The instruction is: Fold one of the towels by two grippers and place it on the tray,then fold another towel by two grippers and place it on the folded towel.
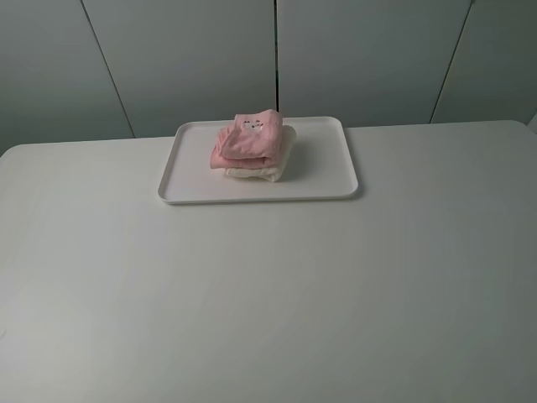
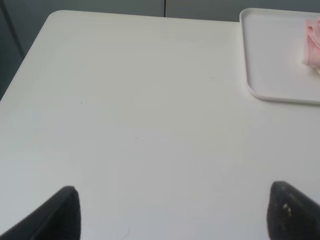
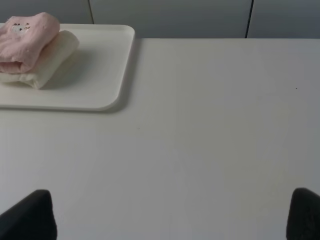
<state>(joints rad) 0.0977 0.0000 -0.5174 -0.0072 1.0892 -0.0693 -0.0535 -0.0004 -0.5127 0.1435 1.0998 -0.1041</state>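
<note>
The white tray (image 1: 327, 180) lies at the far middle of the table. On it rests the folded cream towel (image 1: 267, 170), and the folded pink towel (image 1: 246, 141) sits on top of it, its small white patch facing up. Neither arm appears in the exterior high view. My left gripper (image 2: 172, 212) hangs open over bare table, well short of the tray (image 2: 272, 65), with the pink towel (image 2: 312, 42) at the picture's edge. My right gripper (image 3: 170, 215) is also open and holds nothing, back from the tray (image 3: 107, 65), the pink towel (image 3: 25, 37) and the cream towel (image 3: 55, 60).
A grey panelled wall (image 1: 277, 59) runs right behind the table's far edge. The white table (image 1: 268, 294) has rounded far corners, and its left edge (image 2: 20, 75) shows in the left wrist view.
</note>
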